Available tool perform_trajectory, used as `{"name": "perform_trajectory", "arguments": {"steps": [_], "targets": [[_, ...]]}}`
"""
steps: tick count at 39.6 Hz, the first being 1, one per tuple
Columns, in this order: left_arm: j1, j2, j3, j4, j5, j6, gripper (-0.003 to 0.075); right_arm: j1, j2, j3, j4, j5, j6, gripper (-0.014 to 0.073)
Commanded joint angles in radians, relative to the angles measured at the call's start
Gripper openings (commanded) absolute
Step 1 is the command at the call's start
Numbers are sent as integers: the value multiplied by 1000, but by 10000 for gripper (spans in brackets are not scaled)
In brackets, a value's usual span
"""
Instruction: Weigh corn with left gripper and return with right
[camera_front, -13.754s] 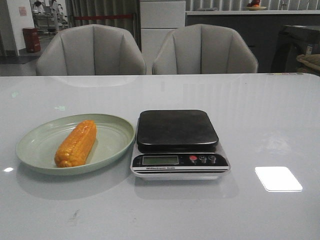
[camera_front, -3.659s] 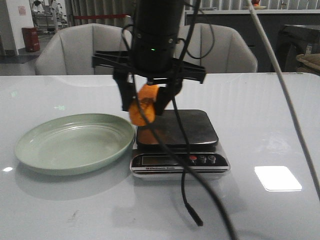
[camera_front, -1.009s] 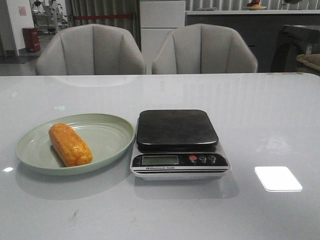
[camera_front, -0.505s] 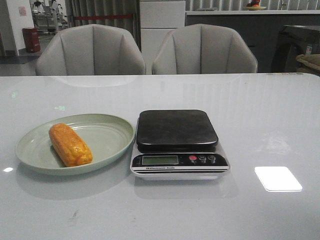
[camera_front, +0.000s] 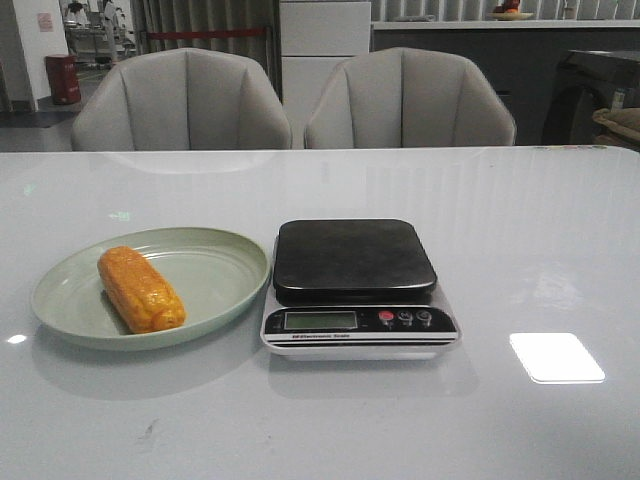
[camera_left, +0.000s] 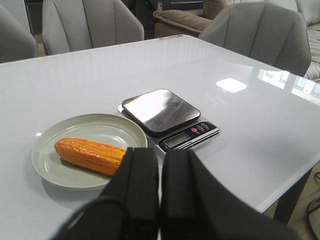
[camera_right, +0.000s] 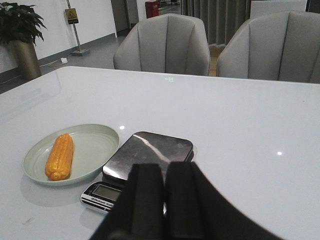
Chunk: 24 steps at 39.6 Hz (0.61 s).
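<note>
The orange-yellow corn (camera_front: 141, 289) lies on the pale green plate (camera_front: 225, 270) at the table's left, its long axis angled toward the front right. It also shows in the left wrist view (camera_left: 90, 155) and the right wrist view (camera_right: 59, 156). The scale (camera_front: 355, 285) stands right of the plate with its dark platform bare. My left gripper (camera_left: 160, 165) is shut and empty, pulled back high above the table's near side. My right gripper (camera_right: 165, 175) is shut and empty, also raised and back. Neither gripper shows in the front view.
Two grey chairs (camera_front: 180, 100) stand behind the table's far edge. A bright light reflection (camera_front: 556, 357) lies on the table at the front right. The scale's display (camera_front: 320, 320) and buttons face the front.
Nothing has moved in the last second. Much earlier a gripper held the corn over the scale; now the corn lies on the plate, turned the other way from at first.
</note>
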Motion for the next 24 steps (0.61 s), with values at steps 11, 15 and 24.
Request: {"name": "perform_trajectory", "arguments": {"steps": [11,15,24], "targets": [[-2,14,-24,-1,-72,0,113,-1,6,-27,-8,-84,-9,155],[-2,14,-24,-1,-72,0,113,-1,6,-27,-8,-84,-9,155],[41,14,4,-1,-88,0,113,-1,6,-27,-8,-84,-9,155]]}}
